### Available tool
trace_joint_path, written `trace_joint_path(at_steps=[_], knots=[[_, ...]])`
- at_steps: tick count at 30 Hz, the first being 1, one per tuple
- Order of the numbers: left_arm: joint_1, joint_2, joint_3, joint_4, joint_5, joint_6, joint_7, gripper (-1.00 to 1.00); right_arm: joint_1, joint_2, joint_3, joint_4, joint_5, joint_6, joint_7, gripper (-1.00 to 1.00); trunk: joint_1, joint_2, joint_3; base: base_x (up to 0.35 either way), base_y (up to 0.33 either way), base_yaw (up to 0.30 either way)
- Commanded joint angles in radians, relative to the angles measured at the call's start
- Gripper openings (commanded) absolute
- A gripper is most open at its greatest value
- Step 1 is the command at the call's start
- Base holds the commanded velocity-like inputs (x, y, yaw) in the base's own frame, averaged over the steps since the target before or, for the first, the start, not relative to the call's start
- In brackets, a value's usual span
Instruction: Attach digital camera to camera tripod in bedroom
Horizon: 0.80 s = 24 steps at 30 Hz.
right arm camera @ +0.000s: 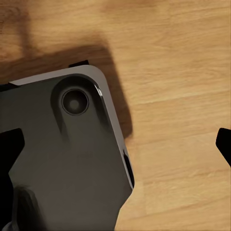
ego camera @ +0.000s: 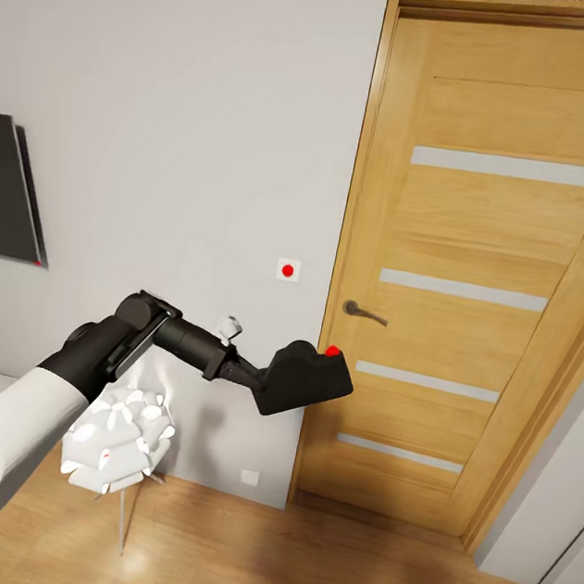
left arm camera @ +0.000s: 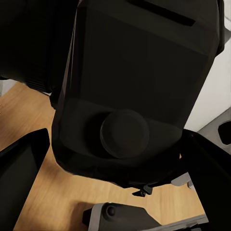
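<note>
The digital camera (ego camera: 309, 379), matte black with a red button on top, hangs in the air in front of the wooden door. My left gripper (ego camera: 258, 381) is shut on it from the left, arm stretched forward. In the left wrist view the camera body and its round lens barrel (left arm camera: 124, 133) sit between the dark fingers (left arm camera: 24, 166). My right gripper (right arm camera: 115, 144) is open and points down at the light wood floor, nothing between its fingertips (right arm camera: 224, 142). The camera tripod is out of view.
A shut wooden door (ego camera: 483, 264) with a metal handle (ego camera: 364, 313) stands right ahead. A white flower-shaped lamp (ego camera: 120, 439) on thin legs stands below my left arm. A dark panel (ego camera: 3, 188) hangs on the grey wall at left. The robot's grey base (right arm camera: 62, 159) lies under the right gripper.
</note>
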Motion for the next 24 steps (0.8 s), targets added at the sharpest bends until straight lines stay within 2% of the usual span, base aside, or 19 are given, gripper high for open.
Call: trace_joint_path(at_steps=[1, 24], knots=[[-0.001, 0.001, -0.003, 0.0, 0.004, 0.011, -0.002, -1.0, -0.002, 0.0, -0.007, 0.004, -0.001, -0.008, 0.001, 1.0, -0.004, 0.006, 0.002, 0.0, 0.0, 0.0], [-0.001, -0.001, -0.005, -0.001, 0.003, 0.012, -0.002, -1.0, -0.002, 0.001, -0.007, 0.004, -0.001, -0.008, 0.001, 1.0, -0.092, 0.167, 0.074, 0.0, 0.0, 0.0]])
